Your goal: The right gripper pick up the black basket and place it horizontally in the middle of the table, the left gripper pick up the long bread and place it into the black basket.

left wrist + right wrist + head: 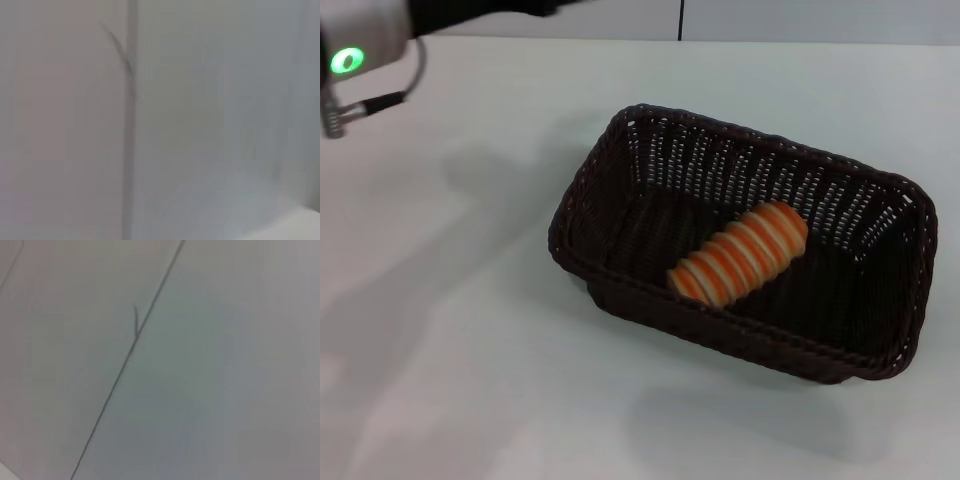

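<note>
The black basket (620,180) stands on the white table (450,330), right of the middle in the head view, turned a little askew. The long bread (740,253), orange with cream ridges, lies inside the basket on its floor. Of my left arm only the silver wrist with the green light (348,60), its cable and part of the black gripper show, at the top left corner, far from the basket. Its fingers are out of view. My right gripper is not in any view. Both wrist views show only a pale wall with a thin dark seam.
A dark vertical seam (680,20) runs down the wall behind the table's far edge. The same kind of seam shows in the left wrist view (131,120) and the right wrist view (125,365).
</note>
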